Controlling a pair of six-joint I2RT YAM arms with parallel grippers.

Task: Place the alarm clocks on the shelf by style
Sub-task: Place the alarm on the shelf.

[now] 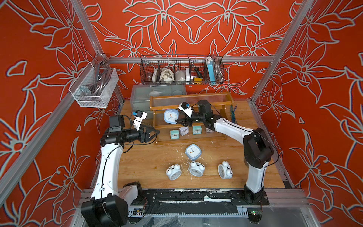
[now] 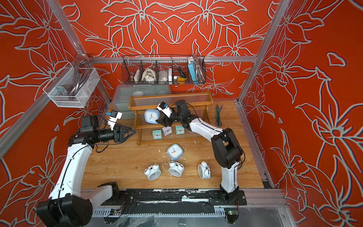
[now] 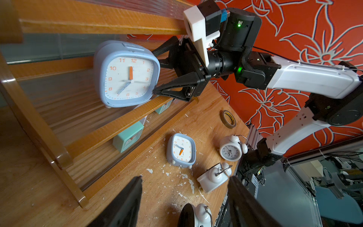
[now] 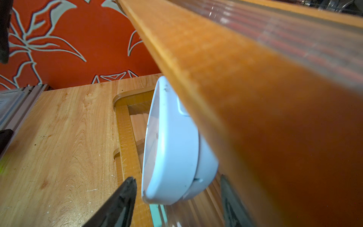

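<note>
On the middle tier of the orange-brown shelf (image 1: 188, 140) (image 2: 169, 140) stands a light-blue square alarm clock (image 1: 170, 116) (image 2: 151, 116) (image 3: 127, 74) (image 4: 174, 157). My right gripper (image 1: 179, 122) (image 3: 153, 72) (image 4: 176, 177) is open, one finger on each side of the clock with small gaps. Three tiny cube clocks (image 1: 184, 130) line the bottom tier, and a fourth is half hidden by the right arm. A second light-blue clock (image 1: 193, 151) (image 3: 181, 150) and three white twin-bell clocks (image 1: 196, 168) lie on the table. My left gripper (image 1: 156, 133) (image 3: 184, 177) hangs open and empty at the shelf's left end.
A grey plastic bin (image 1: 141, 94) stands behind the shelf and a black wire basket (image 1: 181, 70) hangs on the back wall. A white mesh basket (image 1: 92, 86) hangs at left. Blue-green wires (image 1: 233, 114) and a tape roll (image 3: 228, 119) lie at the right. White flecks litter the table.
</note>
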